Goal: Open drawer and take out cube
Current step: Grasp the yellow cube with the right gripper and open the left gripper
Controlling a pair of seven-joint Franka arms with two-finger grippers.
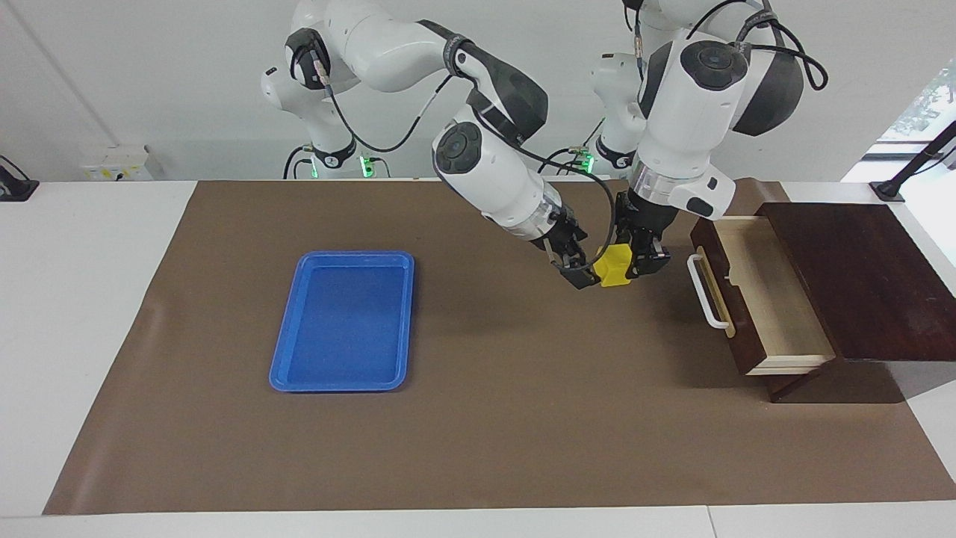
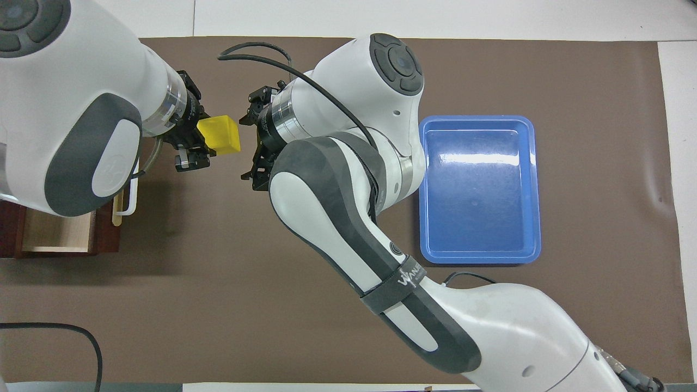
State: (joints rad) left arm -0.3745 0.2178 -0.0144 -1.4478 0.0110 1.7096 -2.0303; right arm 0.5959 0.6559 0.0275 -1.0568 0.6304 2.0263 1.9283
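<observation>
The dark wooden drawer (image 1: 762, 299) stands pulled out of its dark box (image 1: 859, 280) at the left arm's end of the table. Its pale inside is bare and its white bar handle (image 1: 706, 291) faces the table's middle. In the overhead view the drawer (image 2: 54, 234) is mostly hidden under the left arm. My left gripper (image 1: 636, 263) (image 2: 200, 142) is shut on the yellow cube (image 1: 615, 266) (image 2: 219, 135) and holds it in the air over the mat, beside the handle. My right gripper (image 1: 579, 270) (image 2: 248, 147) is open, close beside the cube, on its tray side.
A flat blue tray (image 1: 343, 321) (image 2: 479, 190) lies empty on the brown mat (image 1: 523, 418) toward the right arm's end. The right arm stretches across the mat's middle. White table borders the mat.
</observation>
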